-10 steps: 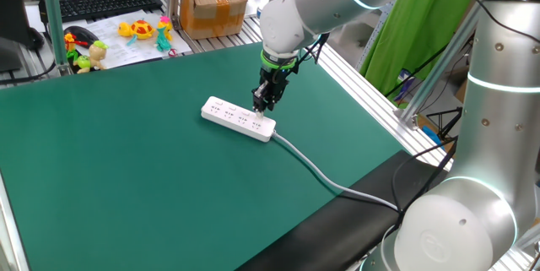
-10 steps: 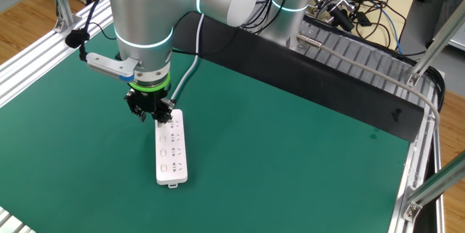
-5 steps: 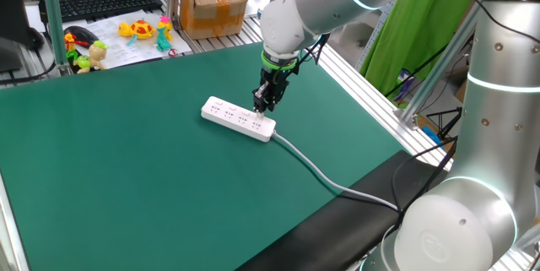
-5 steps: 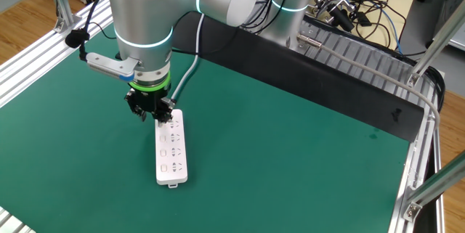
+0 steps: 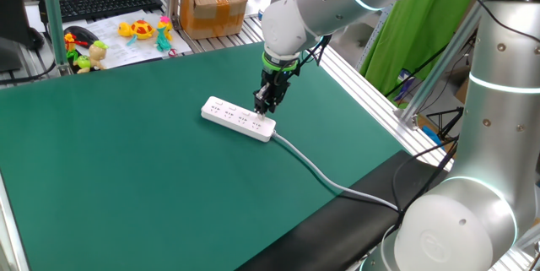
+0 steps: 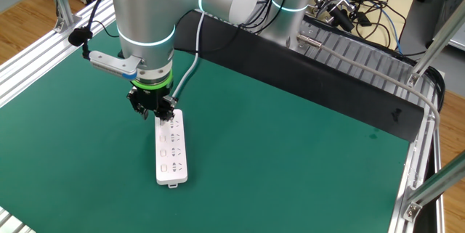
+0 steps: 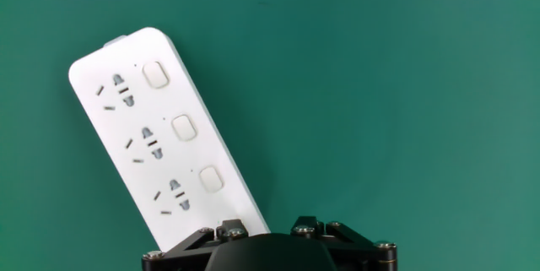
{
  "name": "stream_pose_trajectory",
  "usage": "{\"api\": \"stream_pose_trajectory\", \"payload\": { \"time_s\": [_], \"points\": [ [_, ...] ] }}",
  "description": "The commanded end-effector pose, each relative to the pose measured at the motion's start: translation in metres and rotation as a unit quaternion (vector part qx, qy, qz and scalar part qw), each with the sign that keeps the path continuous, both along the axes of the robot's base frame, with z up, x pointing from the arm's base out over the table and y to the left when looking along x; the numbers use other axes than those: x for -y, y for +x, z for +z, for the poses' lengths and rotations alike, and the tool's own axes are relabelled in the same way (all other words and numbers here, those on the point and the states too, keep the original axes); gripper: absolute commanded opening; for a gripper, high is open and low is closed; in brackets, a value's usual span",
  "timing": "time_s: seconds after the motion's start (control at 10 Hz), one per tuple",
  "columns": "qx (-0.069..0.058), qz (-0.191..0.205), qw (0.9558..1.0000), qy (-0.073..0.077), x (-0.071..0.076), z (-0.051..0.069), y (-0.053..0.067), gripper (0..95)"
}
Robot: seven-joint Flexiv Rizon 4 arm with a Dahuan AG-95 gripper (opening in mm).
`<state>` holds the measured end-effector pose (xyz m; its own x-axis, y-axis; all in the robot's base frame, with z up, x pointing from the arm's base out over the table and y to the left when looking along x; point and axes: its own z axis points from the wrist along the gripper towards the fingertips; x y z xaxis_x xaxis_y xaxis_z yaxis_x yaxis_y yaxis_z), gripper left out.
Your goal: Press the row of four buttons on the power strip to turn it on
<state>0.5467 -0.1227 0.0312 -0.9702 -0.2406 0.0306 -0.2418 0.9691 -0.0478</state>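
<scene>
Claw (image 6: 154,114) points straight down over the cable end of the power strip (image 6: 171,151), on the green mat (image 5: 126,178). Fingertips are hidden in the hand view; the fingers are partly open, but I cannot tell whether they touch the strip.

In the hand view, three of the four buttons (image 7: 183,127) lie ahead of the claw, along the strip's right edge; the fourth sits beneath the claw body, unseen.

Progress, my judgement: working the first button, nearest the cable (image 5: 312,168). No indicator light shows, so no press is confirmed. Three buttons beyond the claw appear still to do.
</scene>
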Motion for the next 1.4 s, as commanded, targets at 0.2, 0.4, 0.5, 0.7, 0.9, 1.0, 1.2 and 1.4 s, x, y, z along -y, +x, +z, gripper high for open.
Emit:
{"api": "stream_pose_trajectory", "payload": {
  "time_s": [0.2, 0.4, 0.5, 0.7, 0.9, 1.0, 1.2, 1.4],
  "points": [
    [0.002, 0.0, 1.0, -0.002, 0.0024, -0.0006, -0.0005, 38.0],
    [0.002, 0.0, 1.0, -0.002, 0.0027, -0.0004, 0.0002, 38.0],
    [0.002, 0.0, 1.0, -0.002, 0.0022, -0.0014, 0.0009, 38.0],
    [0.004, 0.0, 1.0, -0.002, 0.0018, -0.0016, 0.002, 38.0],
    [0.004, 0.0, 1.0, -0.002, 0.0021, -0.0004, 0.0037, 38.0],
    [0.004, 0.0, 1.0, -0.002, 0.0013, -0.0019, 0.0047, 38.0],
    [0.004, 0.0, 1.0, -0.001, 0.0005, -0.0036, 0.0061, 38.0],
    [0.003, 0.0, 1.0, -0.001, 0.001, -0.0029, 0.0072, 38.0]
  ]
}}
